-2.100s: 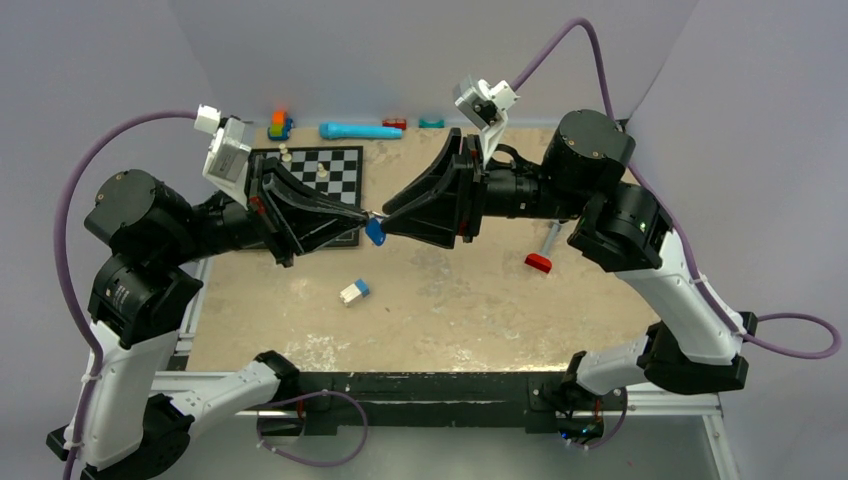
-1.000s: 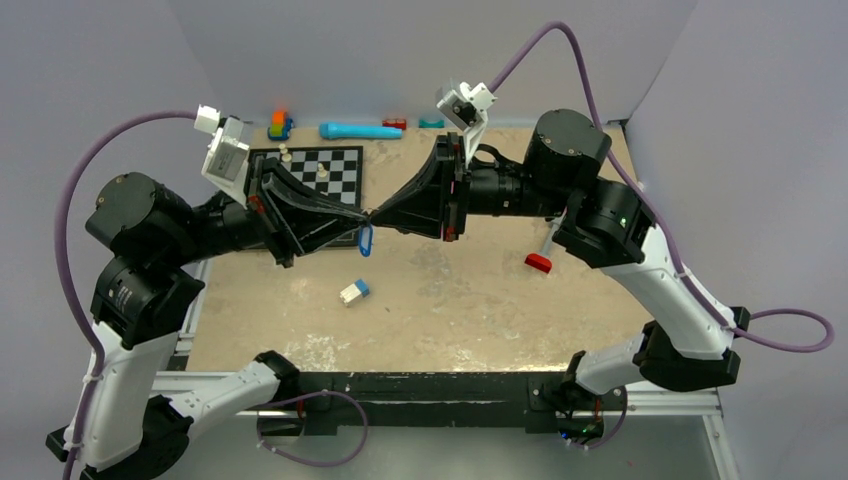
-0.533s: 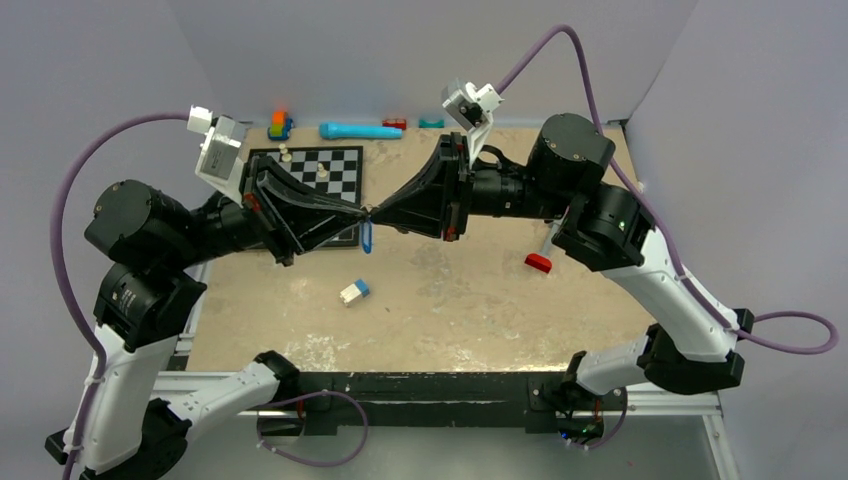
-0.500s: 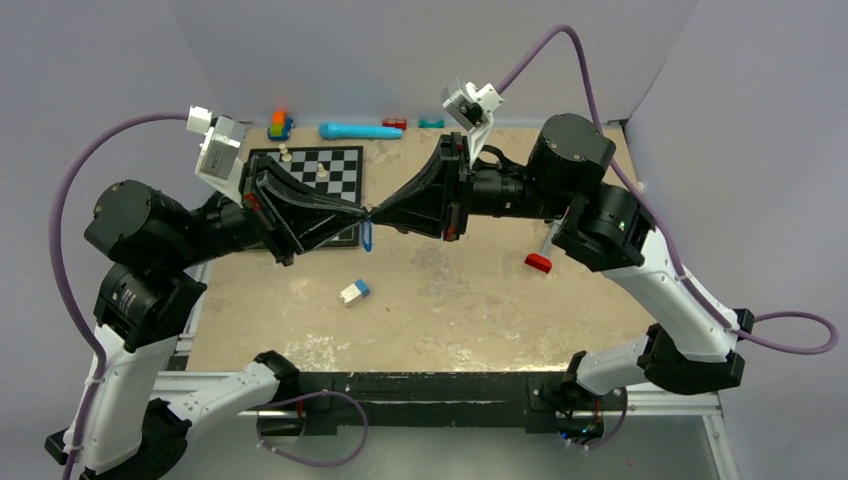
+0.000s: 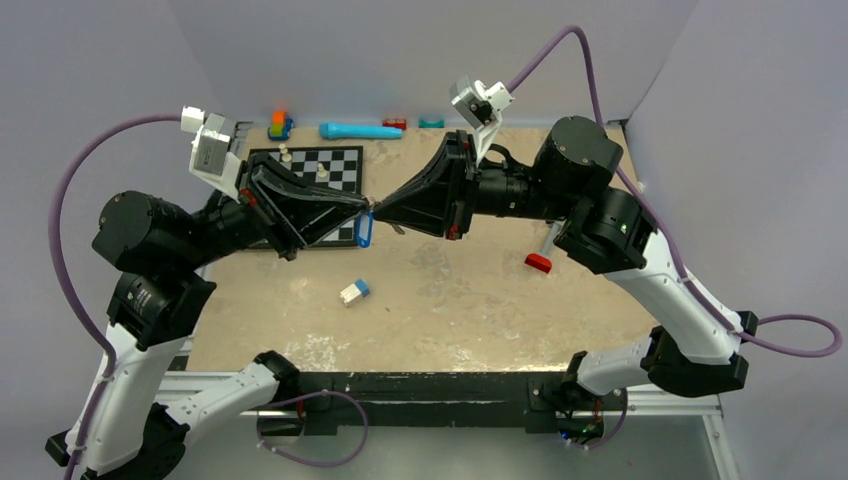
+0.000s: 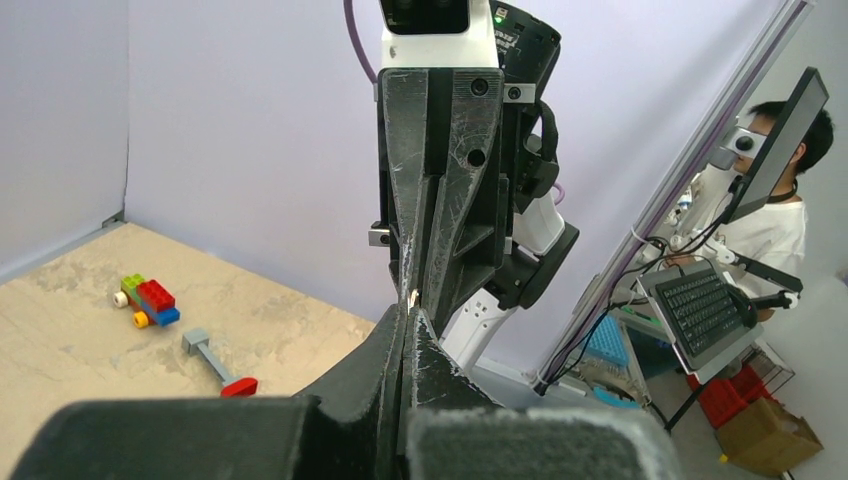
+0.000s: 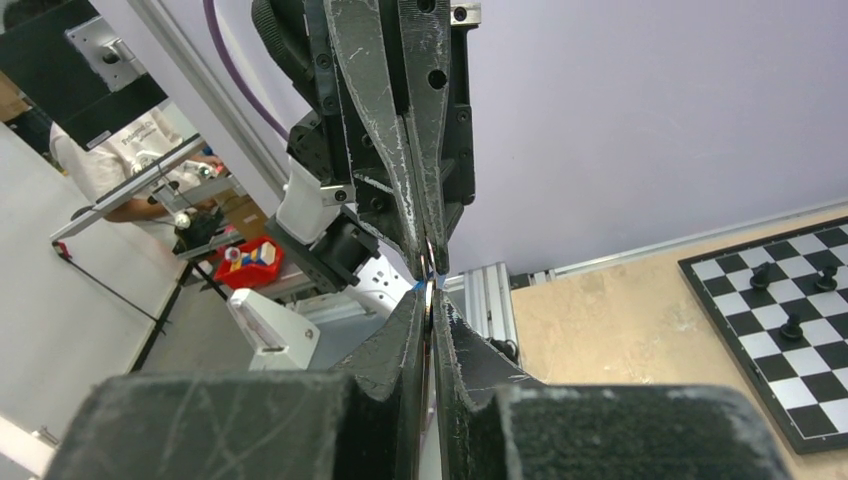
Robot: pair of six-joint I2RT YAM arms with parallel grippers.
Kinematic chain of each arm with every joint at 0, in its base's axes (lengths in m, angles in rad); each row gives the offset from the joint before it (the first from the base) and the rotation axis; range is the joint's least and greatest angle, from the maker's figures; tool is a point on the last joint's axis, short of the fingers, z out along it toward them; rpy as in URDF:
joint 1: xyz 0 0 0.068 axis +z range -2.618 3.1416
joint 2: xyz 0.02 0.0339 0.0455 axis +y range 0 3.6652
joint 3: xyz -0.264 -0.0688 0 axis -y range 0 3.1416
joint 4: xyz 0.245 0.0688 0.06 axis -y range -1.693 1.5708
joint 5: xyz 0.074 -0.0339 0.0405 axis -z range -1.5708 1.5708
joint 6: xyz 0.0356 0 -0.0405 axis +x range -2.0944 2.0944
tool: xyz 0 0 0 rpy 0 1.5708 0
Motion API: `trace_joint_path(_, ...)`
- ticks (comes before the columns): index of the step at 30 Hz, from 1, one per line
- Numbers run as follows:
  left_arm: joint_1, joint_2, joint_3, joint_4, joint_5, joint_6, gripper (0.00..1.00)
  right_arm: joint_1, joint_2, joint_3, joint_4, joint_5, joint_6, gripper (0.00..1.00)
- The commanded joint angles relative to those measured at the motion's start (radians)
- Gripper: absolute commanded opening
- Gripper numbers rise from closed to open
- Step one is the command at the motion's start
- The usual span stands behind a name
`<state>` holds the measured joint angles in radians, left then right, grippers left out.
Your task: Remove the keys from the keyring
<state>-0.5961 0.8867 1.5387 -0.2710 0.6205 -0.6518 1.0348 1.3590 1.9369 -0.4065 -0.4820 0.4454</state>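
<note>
**A:** From above, where does everything sit?

**B:** In mid-air over the table (image 5: pixel 450 300), just off the right edge of the chessboard (image 5: pixel 335 165). The left gripper (image 5: pixel 358 207) and right gripper (image 5: pixel 381 211) meet tip to tip. The blue key (image 5: pixel 364 231) tag hangs just below that meeting point, clear of the surface.

**A:** And the left wrist view?

**B:** The left gripper's (image 6: pixel 407 330) jaws are pressed flat together. The right gripper (image 6: pixel 413 285) points down at them, nose to nose. Whatever the left one pinches is too thin to make out; there's a tiny glint at the join and nothing more.

**A:** The right wrist?

**B:** That one's clearer. The right gripper (image 7: pixel 432 305) is clamped on a key (image 7: pixel 429 290), a thin strip of metal standing edge-on between its fingers with a fleck of blue beside it.

**A:** How will it handle?

**B:** It should be feather-light and stiff, and slick where the metal is bare. The ring looks like a springy split coil that would probably twist out of a loose pinch. I'd take the key by the flat faces of its plastic head, the widest and least slippery spot. The ring I'd hold on its rim, away from the split.
</note>
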Motion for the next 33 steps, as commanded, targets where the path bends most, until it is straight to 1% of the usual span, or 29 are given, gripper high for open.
trace_joint_path(1,0.005,-0.004,-0.014,0.088,-0.059,-0.019,0.0,0.007,-0.028,0.007,0.025,-0.032,0.016,0.08)
trace_joint_path(4,0.004,-0.005,-0.015,0.095,-0.056,-0.025,0.0,0.007,-0.027,0.009,0.029,-0.033,0.018,0.09)
trace_joint_path(6,0.004,-0.005,-0.016,0.097,-0.054,-0.027,0.0,0.006,-0.025,0.013,0.026,-0.033,0.016,0.15)
trace_joint_path(7,0.004,-0.004,-0.018,0.099,-0.054,-0.03,0.0,0.006,-0.027,0.014,0.025,-0.03,0.015,0.2)
trace_joint_path(10,0.004,-0.006,-0.027,0.115,-0.047,-0.042,0.0,0.007,-0.033,0.015,0.025,-0.019,0.011,0.43)
trace_joint_path(11,0.004,-0.006,-0.03,0.119,-0.045,-0.046,0.0,0.006,-0.036,0.016,0.025,-0.014,0.009,0.5)
trace_joint_path(12,0.005,-0.006,-0.032,0.123,-0.044,-0.048,0.0,0.006,-0.038,0.019,0.022,-0.009,0.007,0.51)
trace_joint_path(20,0.004,-0.009,-0.037,0.129,-0.04,-0.056,0.0,0.007,-0.01,0.078,-0.005,0.002,-0.005,0.51)
trace_joint_path(33,0.004,-0.019,-0.045,0.141,-0.028,-0.074,0.0,0.006,0.046,0.118,0.024,-0.004,0.006,0.46)
